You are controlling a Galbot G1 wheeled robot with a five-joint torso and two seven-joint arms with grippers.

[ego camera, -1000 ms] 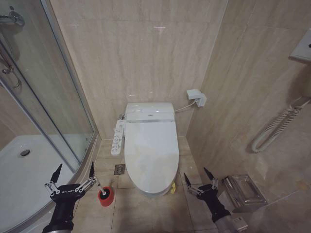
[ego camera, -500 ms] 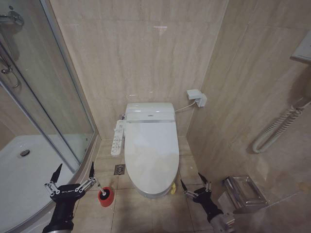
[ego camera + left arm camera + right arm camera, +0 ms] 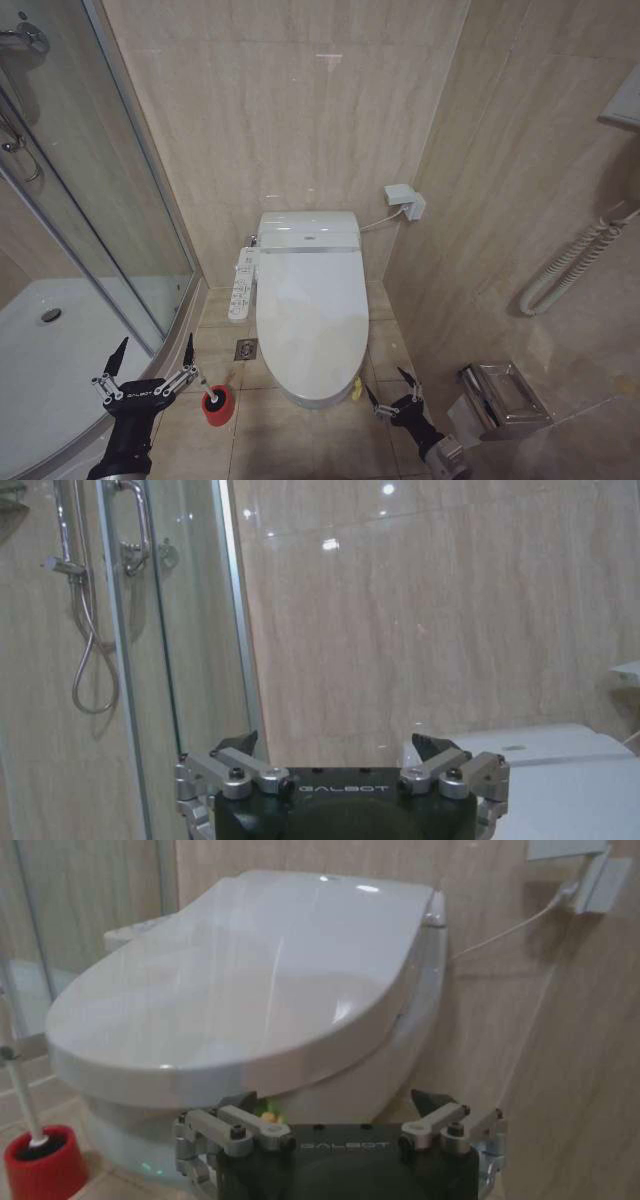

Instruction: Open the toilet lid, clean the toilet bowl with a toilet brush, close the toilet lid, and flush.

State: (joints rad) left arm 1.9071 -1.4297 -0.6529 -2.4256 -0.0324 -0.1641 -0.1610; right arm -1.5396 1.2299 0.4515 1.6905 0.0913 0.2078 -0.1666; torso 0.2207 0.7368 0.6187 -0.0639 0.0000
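Note:
The toilet lid [image 3: 310, 305] lies shut and flat on the white smart toilet, hiding the toilet bowl. Its yellow-green tag [image 3: 357, 388] hangs at the front right edge. My right gripper [image 3: 386, 384] is open, low beside the toilet's front right corner, just right of the tag. In the right wrist view the gripper [image 3: 330, 1099] sits below the lid's [image 3: 250, 990] front rim, apart from it. The toilet brush [image 3: 201, 384] stands in its red holder [image 3: 216, 405] on the floor, left of the toilet. My left gripper [image 3: 155, 345] hangs open left of the brush, holding nothing.
The curved glass shower enclosure [image 3: 110, 200] and its white tray [image 3: 50, 350] are close on the left. A control panel [image 3: 240, 285] sticks out from the toilet's left side, with a floor drain [image 3: 246, 348] below. A paper holder [image 3: 500, 395] and coiled cord [image 3: 570, 265] are on the right wall.
My right gripper has moved down and to the left, closer to the toilet's front right corner. The left arm and the brush have stayed still.

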